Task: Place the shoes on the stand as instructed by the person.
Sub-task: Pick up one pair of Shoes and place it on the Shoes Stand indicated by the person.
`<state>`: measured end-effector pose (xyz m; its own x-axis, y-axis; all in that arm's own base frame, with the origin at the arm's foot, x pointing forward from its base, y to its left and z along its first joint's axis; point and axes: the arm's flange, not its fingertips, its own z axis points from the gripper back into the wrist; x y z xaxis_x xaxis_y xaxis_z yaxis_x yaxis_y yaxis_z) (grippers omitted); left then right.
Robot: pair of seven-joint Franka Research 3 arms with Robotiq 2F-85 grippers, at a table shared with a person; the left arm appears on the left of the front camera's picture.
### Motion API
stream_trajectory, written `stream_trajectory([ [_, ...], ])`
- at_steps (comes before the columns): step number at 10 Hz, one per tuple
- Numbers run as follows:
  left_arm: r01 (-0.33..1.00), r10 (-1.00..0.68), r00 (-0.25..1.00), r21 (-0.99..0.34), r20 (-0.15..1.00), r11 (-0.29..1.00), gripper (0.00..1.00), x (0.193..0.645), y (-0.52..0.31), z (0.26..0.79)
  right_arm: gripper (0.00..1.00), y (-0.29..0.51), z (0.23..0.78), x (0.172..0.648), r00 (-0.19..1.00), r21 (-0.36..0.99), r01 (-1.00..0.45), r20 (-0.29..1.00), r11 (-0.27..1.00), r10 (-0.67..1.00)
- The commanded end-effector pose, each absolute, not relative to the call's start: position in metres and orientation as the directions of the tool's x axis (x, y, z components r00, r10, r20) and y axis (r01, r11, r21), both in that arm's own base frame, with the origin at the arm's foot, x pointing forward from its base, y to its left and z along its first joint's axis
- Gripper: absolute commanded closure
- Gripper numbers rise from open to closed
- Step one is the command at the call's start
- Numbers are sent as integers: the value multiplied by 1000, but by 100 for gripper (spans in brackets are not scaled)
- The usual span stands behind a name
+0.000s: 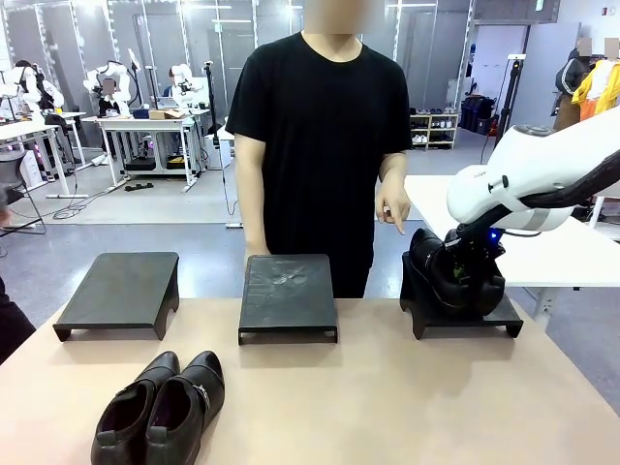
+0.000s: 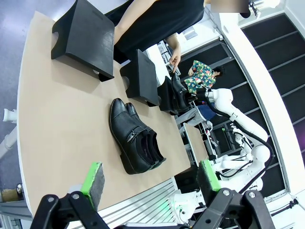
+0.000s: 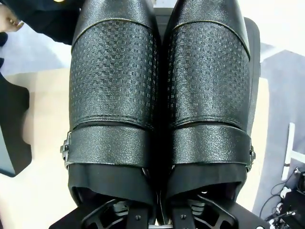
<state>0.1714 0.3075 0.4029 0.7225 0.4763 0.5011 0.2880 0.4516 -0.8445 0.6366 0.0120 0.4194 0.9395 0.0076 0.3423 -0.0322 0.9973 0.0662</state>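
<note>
Reaching in from the right of the front view, the right gripper [image 1: 473,262] sits sunk into the openings of the strapped pair of shoes [image 1: 448,276]. Its jaws are pressed together on the two adjoining inner walls. This pair is down on the right stand [image 1: 504,322], though whether the soles lie flat cannot be told. The person [image 1: 325,126] stands behind the table [image 1: 387,407], and the person's hand [image 1: 392,207] points a finger down just above and beside the toes. The middle stand [image 1: 288,294] and the left stand [image 1: 121,291] sit in a row along the far edge. The loose pair of shoes [image 1: 160,407] lies side by side on the near left of the tabletop, well apart from that gripper. From the left wrist, the left gripper [image 2: 150,177] hangs above the table with its green pads spread wide and nothing between them. The loose pair [image 2: 136,140] lies beyond the fingertips, between their lines but well short of touching. Farther off, the strapped pair [image 2: 175,93] stands under the other arm, beside the pointing hand [image 2: 174,59]. From the right wrist, the strapped pair [image 3: 114,81] runs away from the camera, textured fronts close together, each strap ending in a buckle at the outer side. The right gripper [image 3: 159,214] is clamped where the two collars meet, with the person's hand [image 3: 9,21] near the left toe.
</note>
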Motion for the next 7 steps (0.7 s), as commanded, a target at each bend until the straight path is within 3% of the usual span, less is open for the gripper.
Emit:
stream_trajectory([
  [1, 313, 477, 708, -837, 520, 448, 0, 173, 312, 404, 89, 14, 416, 640, 931, 42, -27, 364, 999, 10],
  [6, 313, 477, 708, -837, 520, 448, 0, 173, 312, 404, 89, 17, 404, 642, 924, 61, -33, 383, 998, 7],
  [7, 313, 477, 708, -837, 520, 448, 0, 173, 312, 404, 77, 18, 403, 641, 922, 63, -32, 386, 997, 6],
])
